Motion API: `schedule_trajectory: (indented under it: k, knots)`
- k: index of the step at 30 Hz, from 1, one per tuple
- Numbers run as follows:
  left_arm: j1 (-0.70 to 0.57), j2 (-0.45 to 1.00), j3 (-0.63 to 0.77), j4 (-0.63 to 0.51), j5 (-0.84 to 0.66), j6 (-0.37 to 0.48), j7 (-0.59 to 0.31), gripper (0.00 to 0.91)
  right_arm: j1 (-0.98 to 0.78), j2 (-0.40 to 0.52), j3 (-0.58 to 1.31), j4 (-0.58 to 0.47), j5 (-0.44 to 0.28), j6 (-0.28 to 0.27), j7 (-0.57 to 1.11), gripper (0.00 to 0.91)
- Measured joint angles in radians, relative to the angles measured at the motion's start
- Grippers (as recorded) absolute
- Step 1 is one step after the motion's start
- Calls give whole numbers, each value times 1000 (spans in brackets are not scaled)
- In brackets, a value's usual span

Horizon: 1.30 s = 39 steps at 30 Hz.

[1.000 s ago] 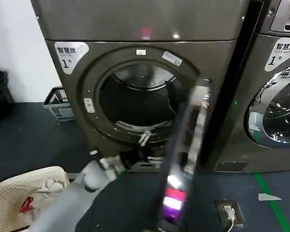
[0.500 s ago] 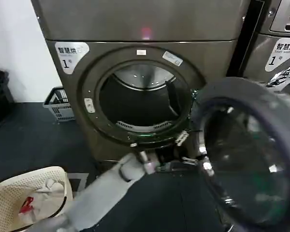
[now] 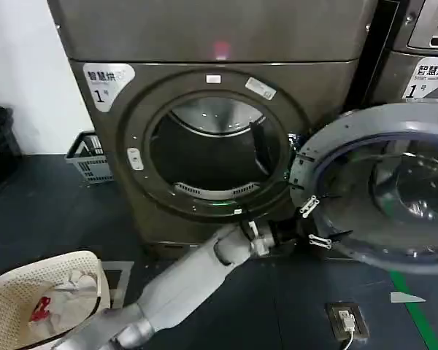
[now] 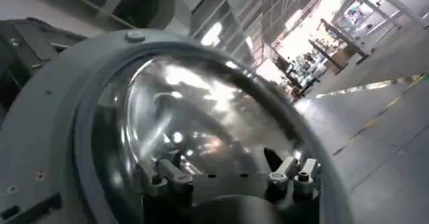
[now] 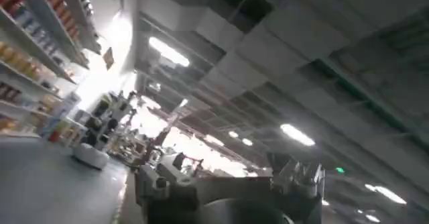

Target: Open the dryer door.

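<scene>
Head view: the dryer door (image 3: pixel 383 186) stands swung wide to the right of the drum opening (image 3: pixel 212 157), with the left gripper (image 3: pixel 312 224), fingers spread, at its lower inner rim. Left wrist view: the door glass (image 4: pixel 201 131) lies directly ahead of the spread fingers (image 4: pixel 157 175). Right wrist view: the right gripper (image 5: pixel 228 178) points up at the ceiling, open and idle, so the left arm is nearer.

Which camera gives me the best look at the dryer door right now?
The head view: the whole dryer door hangs swung wide open beside the drum opening, with the left gripper at its rim. The left wrist view shows its glass close up. The right wrist view faces the ceiling.
</scene>
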Motion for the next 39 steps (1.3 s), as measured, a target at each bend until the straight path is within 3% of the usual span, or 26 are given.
schedule_trajectory:
  k: [18,24,27,31,39]
  knots:
    - [-16,-13,9,7,-2,2,3,907,2,-39,99,-102,-104,-13,52,907]
    - [17,28,-2,-49,-19,35,7,907,0,-47,120,-105,-81,7,18,907]
    - [50,78,-26,-129,-54,109,7,907,5,-46,125,-95,-36,13,-15,907]
    - [138,196,-92,-323,-142,222,-5,907,13,-43,114,-67,45,-5,-35,907]
    - [421,502,-338,-709,-350,329,-92,907,42,-45,62,-34,65,24,-42,907]
